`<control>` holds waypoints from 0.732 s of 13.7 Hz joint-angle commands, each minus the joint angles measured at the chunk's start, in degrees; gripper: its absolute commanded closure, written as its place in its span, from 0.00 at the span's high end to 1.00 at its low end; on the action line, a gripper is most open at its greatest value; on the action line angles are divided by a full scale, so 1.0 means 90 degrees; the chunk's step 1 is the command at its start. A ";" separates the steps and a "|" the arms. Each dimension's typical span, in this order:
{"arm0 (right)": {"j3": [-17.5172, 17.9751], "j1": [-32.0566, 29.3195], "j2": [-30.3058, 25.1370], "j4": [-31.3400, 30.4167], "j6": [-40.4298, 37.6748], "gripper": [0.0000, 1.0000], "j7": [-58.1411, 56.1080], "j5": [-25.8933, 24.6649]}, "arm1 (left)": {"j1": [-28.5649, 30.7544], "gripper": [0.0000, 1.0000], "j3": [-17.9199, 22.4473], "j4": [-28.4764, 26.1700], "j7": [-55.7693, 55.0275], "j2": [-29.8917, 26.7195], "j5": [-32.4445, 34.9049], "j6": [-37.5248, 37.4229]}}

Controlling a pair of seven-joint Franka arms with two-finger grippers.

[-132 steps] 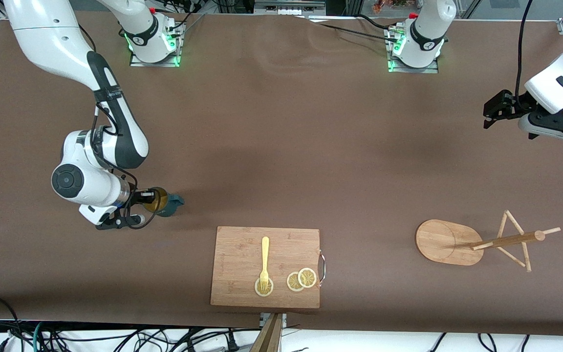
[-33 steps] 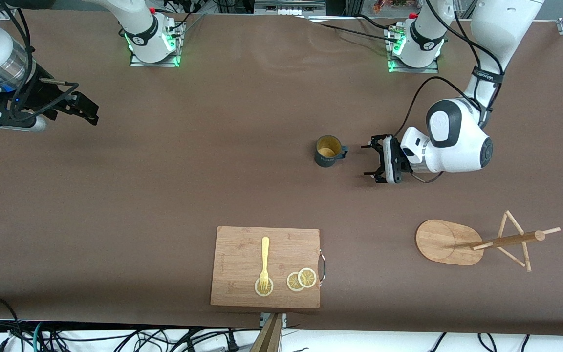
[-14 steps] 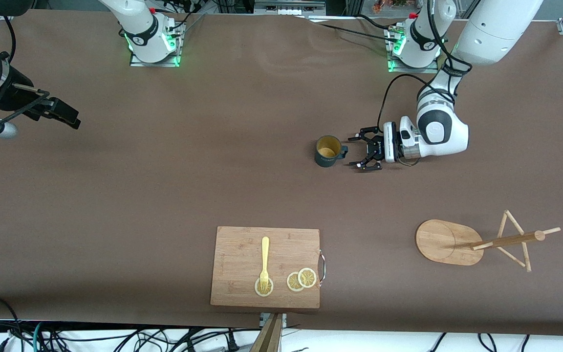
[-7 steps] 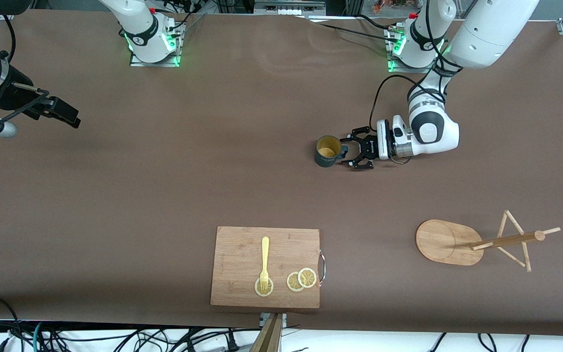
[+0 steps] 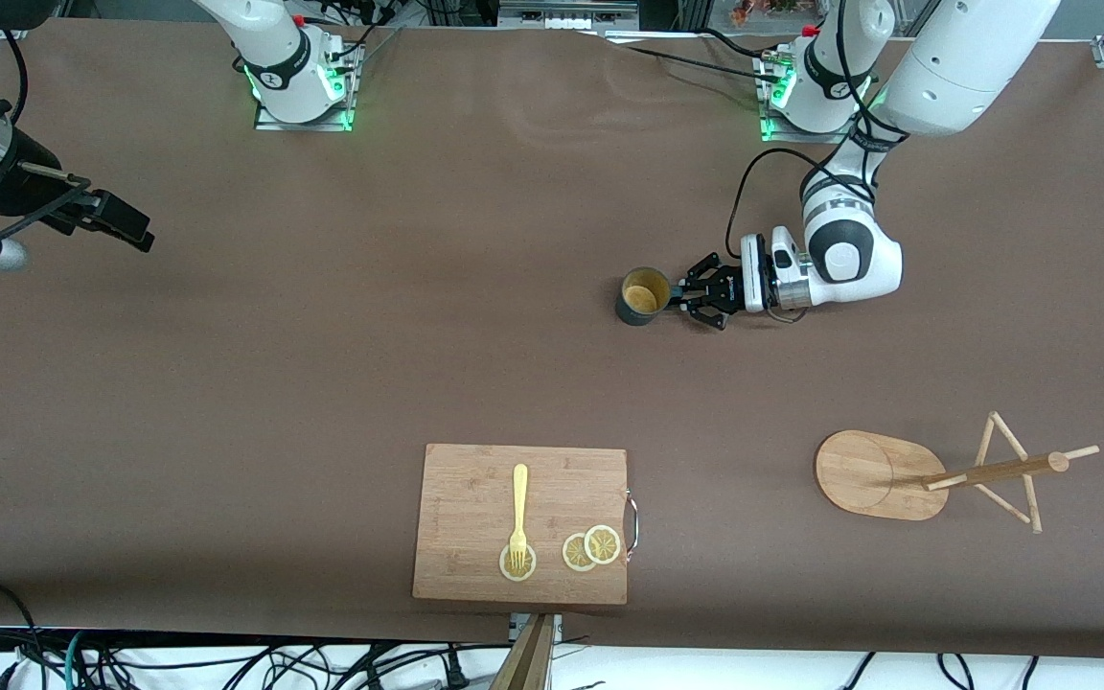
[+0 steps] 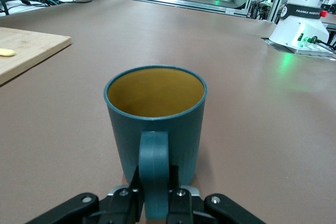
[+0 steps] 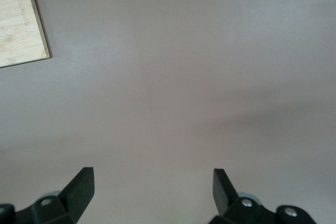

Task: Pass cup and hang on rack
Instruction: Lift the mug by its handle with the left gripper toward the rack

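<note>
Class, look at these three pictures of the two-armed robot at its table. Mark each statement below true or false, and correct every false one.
1. The left hand is shut on the cup's handle. True.
2. The cup hangs on the rack. False: it stands upright on the table, and the rack holds nothing.
3. The right hand is open and holds nothing. True.
4. The fork lies inside the cup. False: it lies on the cutting board, its prongs on a lemon slice.
5. The rack is nearer to the front camera than the cup. True.
</note>
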 commanded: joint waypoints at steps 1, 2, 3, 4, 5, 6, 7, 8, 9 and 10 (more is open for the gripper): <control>0.0030 -0.0080 0.0006 0.0101 -0.0063 1.00 0.0055 0.0102 | 0.0113 0.00 -0.0021 0.0056 0.0035 0.0050 -0.0329 -0.0216; 0.0020 -0.0080 0.0015 0.0101 -0.0072 1.00 0.0065 0.0112 | 0.0171 0.00 -0.0021 0.0124 -0.0237 0.0050 -0.0329 -0.0371; -0.0009 -0.0080 0.0016 0.0101 -0.0072 1.00 0.0055 0.0112 | 0.0259 0.00 -0.0012 0.0153 -0.0568 0.0040 -0.0319 -0.0566; -0.0009 -0.0080 0.0025 0.0101 -0.0072 1.00 0.0055 0.0112 | 0.0366 0.00 -0.0012 0.0192 -0.0949 0.0021 -0.0280 -0.0791; -0.0009 -0.0080 0.0025 0.0101 -0.0063 1.00 0.0055 0.0102 | 0.0551 0.00 -0.0012 0.0193 -0.1223 0.0001 -0.0241 -0.1006; -0.0009 -0.0080 0.0025 0.0101 -0.0053 1.00 0.0065 0.0112 | 0.0717 0.00 0.0017 0.0193 -0.1352 -0.0008 -0.0193 -0.1172; -0.0009 -0.0080 0.0025 0.0101 -0.0053 1.00 0.0065 0.0112 | 0.0854 0.00 0.0047 0.0202 -0.1421 -0.0028 0.0069 -0.1212; -0.0009 -0.0080 0.0025 0.0101 -0.0063 1.00 0.0065 0.0112 | 0.1058 0.00 0.0057 0.0251 -0.1586 -0.0212 0.0497 -0.1213; -0.0009 -0.0080 0.0025 0.0101 -0.0063 1.00 0.0065 0.0112 | 0.1186 0.00 0.0076 0.0309 -0.1916 -0.0407 0.1043 -0.1213; -0.0009 -0.0080 0.0025 0.0101 -0.0053 1.00 0.0065 0.0102 | 0.1371 0.00 0.0183 0.0464 -0.2277 -0.0535 0.1628 -0.1213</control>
